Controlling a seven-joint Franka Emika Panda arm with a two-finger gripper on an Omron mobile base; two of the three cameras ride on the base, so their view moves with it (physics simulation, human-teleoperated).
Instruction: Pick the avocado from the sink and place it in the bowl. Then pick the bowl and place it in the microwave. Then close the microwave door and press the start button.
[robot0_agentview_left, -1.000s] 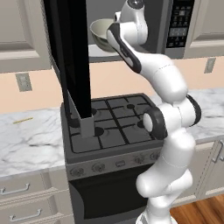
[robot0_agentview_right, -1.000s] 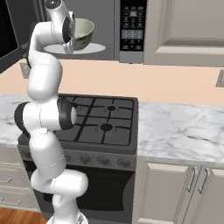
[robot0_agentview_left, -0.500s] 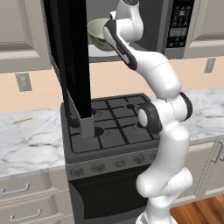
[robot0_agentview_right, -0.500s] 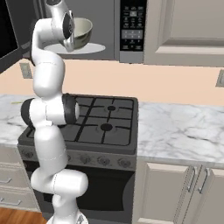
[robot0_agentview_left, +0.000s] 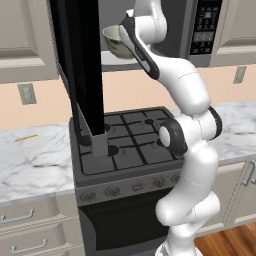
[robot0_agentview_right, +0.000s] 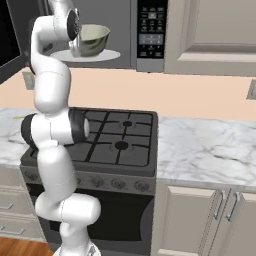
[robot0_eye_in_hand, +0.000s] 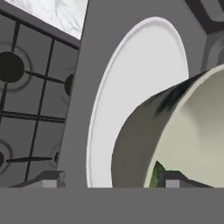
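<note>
Right base view, upper left: the bowl (robot0_agentview_right: 94, 40) sits on the white turntable (robot0_agentview_right: 107, 55) inside the microwave (robot0_agentview_right: 125, 30), with the hand (robot0_agentview_right: 75, 46) at its rim. Whether its fingers have let go, I cannot tell. Next, probably: withdraw clear, then swing the microwave door (robot0_agentview_left: 77, 65) shut.

arm (robot0_agentview_left: 192, 165): glossy white shells, rounded and tube-like, thickest toward the base.
joints: dark grey to black discs and bands sat between the white segments (one large round cap showed at the elbow).
upper link: carried a black strip along its side.
gripper (robot0_eye_in_hand: 111, 178): two small dark finger tips with pale grey pads.
</note>
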